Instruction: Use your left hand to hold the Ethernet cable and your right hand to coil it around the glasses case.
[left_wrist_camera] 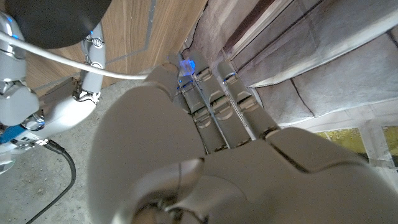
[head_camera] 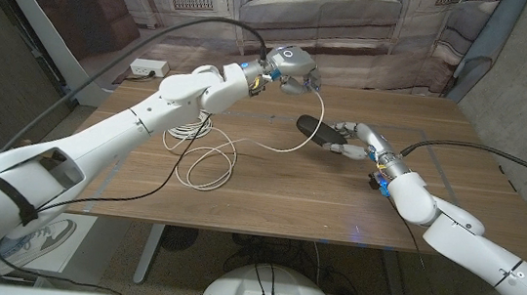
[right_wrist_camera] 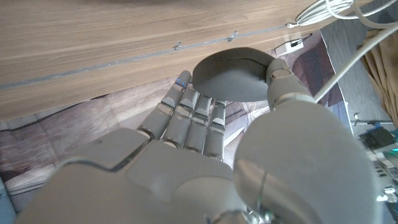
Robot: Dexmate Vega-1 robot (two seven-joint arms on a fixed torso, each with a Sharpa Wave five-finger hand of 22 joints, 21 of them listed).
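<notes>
Head view: the wooden table (head_camera: 270, 183) takes up the middle of the frame, its far edge near the top and a backdrop printed with a sofa (head_camera: 317, 11) behind it. From the lower left corner the left arm (head_camera: 107, 141) stretches up to the upper middle, where the left hand (head_camera: 293, 69) is raised above the far part of the table, fingers curled around one end of the white Ethernet cable (head_camera: 244, 145). From that hand the cable drops in a curve toward the centre, runs left across the wood and ends in loose loops at middle left, with a tighter bundle just above them. The right arm (head_camera: 452, 221) comes in from the lower right corner. The right hand (head_camera: 357, 141) sits right of centre and grips the dark glasses case (head_camera: 312, 129), which sticks out toward picture left, low over the table, clear of the wood. The cable passes in front of the case. A white power strip (head_camera: 148, 68) lies at the table's far left corner. In the right wrist view the fingers (right_wrist_camera: 186, 118) and thumb close around the case's rounded end.
</notes>
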